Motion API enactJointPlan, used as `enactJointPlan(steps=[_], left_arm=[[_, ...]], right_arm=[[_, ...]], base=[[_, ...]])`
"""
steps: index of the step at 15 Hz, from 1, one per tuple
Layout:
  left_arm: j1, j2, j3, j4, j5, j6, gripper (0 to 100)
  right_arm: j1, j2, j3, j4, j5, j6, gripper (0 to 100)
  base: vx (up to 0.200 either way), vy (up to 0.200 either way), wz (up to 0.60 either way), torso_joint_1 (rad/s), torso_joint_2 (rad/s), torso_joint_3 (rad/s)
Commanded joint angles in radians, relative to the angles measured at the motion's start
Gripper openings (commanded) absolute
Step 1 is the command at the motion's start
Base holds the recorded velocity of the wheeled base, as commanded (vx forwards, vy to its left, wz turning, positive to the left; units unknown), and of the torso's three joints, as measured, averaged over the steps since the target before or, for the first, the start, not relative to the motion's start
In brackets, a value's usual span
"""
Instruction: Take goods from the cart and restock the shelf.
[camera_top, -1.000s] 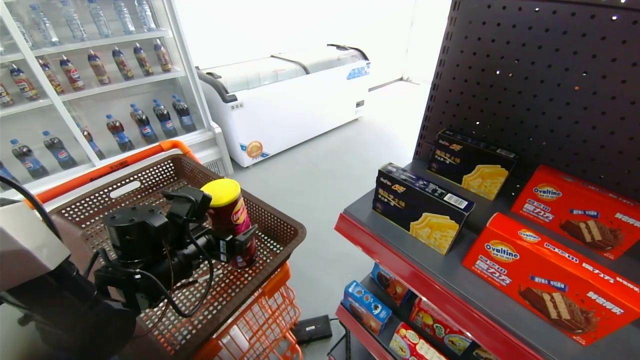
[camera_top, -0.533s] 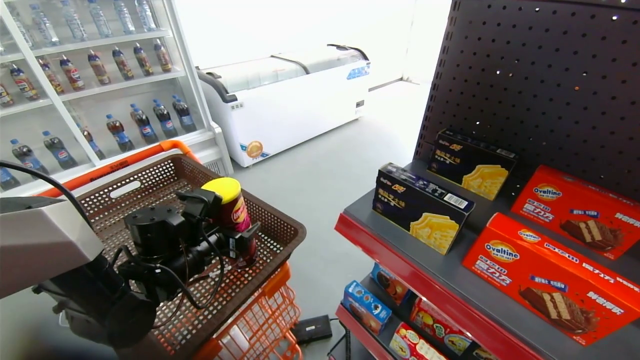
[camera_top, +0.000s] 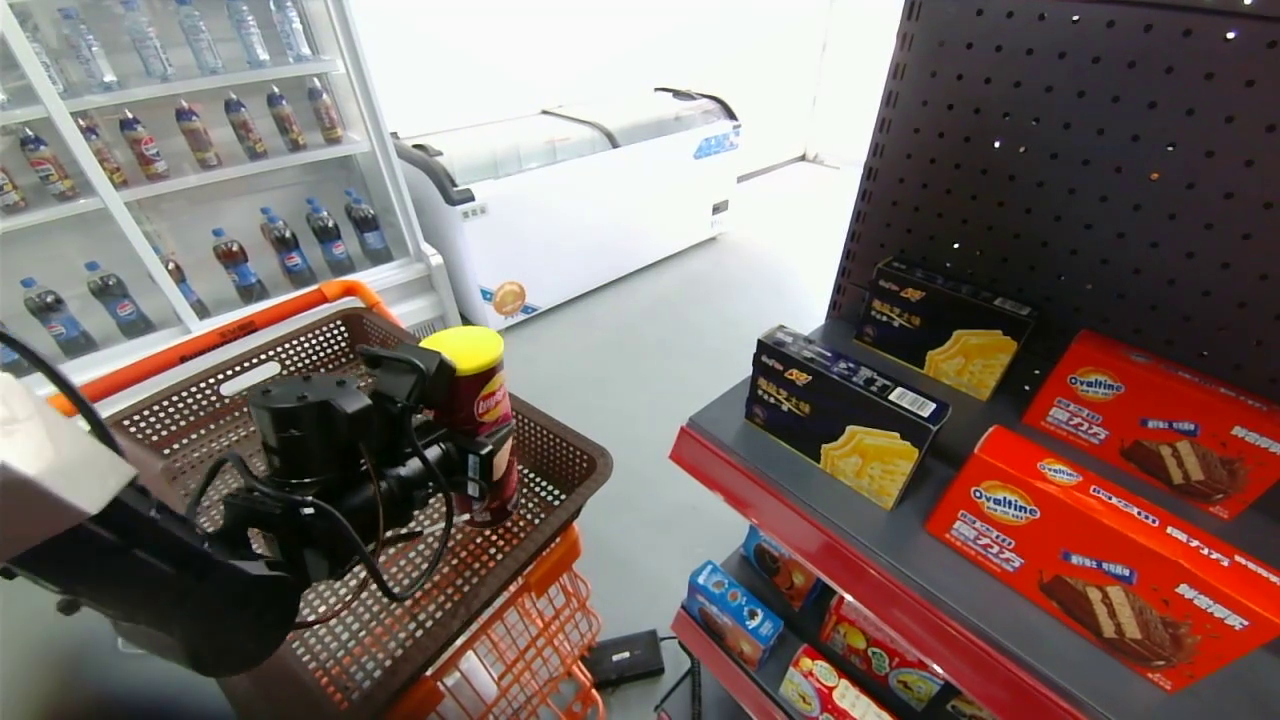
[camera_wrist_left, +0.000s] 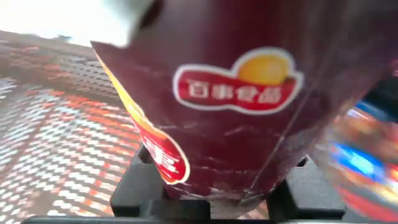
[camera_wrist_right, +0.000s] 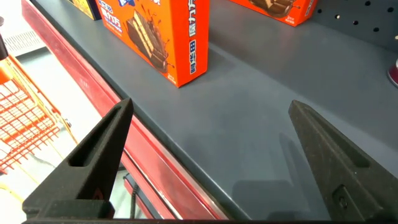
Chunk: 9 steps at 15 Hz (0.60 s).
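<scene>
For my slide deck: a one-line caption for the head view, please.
The left hand holds a can over the basket, shelf to the right.

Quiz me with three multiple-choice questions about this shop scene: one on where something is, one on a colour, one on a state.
1. Where is the chips can?
A. On top of the white freezer.
B. Held by the left fingers over the brown basket.
C. Standing on the floor.

2. What colour is the can's lid?
A. Yellow.
B. Green.
C. White.

3. What state are the right fingers in?
A. Shut on a bottle.
B. Shut on an orange box.
C. Apart, with nothing between them.

Answers:
1 B: the head view shows the fingers clamped on the can over the basket.
2 A: the cap on top of the can is yellow.
3 C: the right wrist view shows them spread above the grey shelf.
</scene>
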Motion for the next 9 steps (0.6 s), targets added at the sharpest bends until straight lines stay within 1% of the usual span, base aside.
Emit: enactJointPlan(steps=[1,2,5,6,7,8,9], left_arm=[[-0.021,-0.206,-0.018,0.158,-0.100,-0.002,0],[-0.032,-0.284,-0.018,0.261,-0.163,-0.002,0],[-0.061,-0.424,-0.027,0.385,-0.262,-0.012,0],[-0.073,-0.455,-0.043,0.404,-0.268,-0.030,0],[-0.087,-0.475,-0.056,0.408,-0.266,-0.062,0],[-0.099,-0.496,-0.066,0.410,-0.266,-0.087,0],[-0.104,-0.505,-0.067,0.413,-0.266,-0.091,0]], right_arm=[[0.000,0.000,0.000,0.000,0.000,0.000,100],[0.000,0.000,0.000,0.000,0.000,0.000,100],[0.000,0.000,0.000,0.000,0.000,0.000,100],[0.000,0.000,0.000,0.000,0.000,0.000,100],[0.000,0.000,0.000,0.000,0.000,0.000,100],[0.000,0.000,0.000,0.000,0.000,0.000,100],[0.000,0.000,0.000,0.000,0.000,0.000,100]], base=[[0.000,0.000,0.00,0.000,0.00,0.000],[0.000,0.000,0.00,0.000,0.00,0.000],[0.000,0.000,0.00,0.000,0.00,0.000],[0.000,0.000,0.00,0.000,0.00,0.000],[0.000,0.000,0.00,0.000,0.00,0.000],[0.000,0.000,0.00,0.000,0.00,0.000],[0.000,0.000,0.00,0.000,0.00,0.000]])
